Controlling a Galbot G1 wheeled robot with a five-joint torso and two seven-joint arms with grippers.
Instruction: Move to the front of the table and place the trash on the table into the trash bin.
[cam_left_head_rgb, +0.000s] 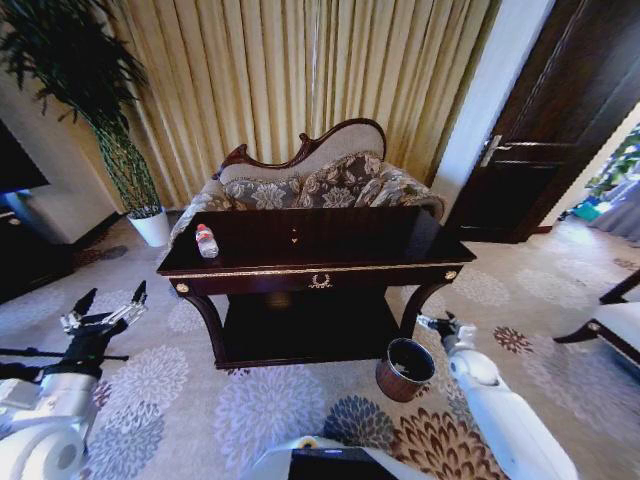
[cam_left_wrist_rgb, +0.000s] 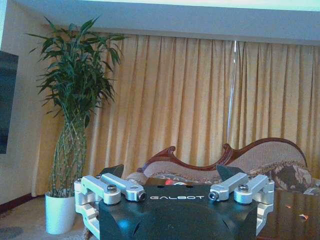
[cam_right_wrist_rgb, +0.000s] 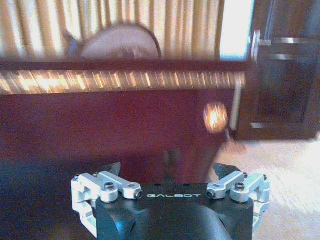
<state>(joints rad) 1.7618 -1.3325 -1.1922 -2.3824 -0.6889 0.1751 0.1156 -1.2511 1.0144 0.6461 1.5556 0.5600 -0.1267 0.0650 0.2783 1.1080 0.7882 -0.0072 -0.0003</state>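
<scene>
The long dark-brown table (cam_left_head_rgb: 400, 245) with gold trim stands straight ahead. On its left end stands the trash: a small clear plastic bottle with a red cap (cam_left_head_rgb: 207, 241). A tiny orange scrap (cam_left_head_rgb: 294, 238) lies near the middle. The reddish-brown trash bin (cam_left_head_rgb: 405, 368) stands on the carpet by the table's front right leg. My left gripper (cam_left_head_rgb: 112, 296) hangs open and holds nothing, low to the left of the table; its fingers (cam_left_wrist_rgb: 112, 171) are spread. My right gripper (cam_left_head_rgb: 436, 322) is open just above and right of the bin, facing the table's gold-trimmed front edge (cam_right_wrist_rgb: 125, 80).
A patterned sofa (cam_left_head_rgb: 310, 175) stands close behind the table, before tan curtains. A tall plant in a white pot (cam_left_head_rgb: 152, 228) is at the back left, a dark door (cam_left_head_rgb: 560, 120) at the back right. A chair (cam_left_head_rgb: 615, 325) juts in at the right.
</scene>
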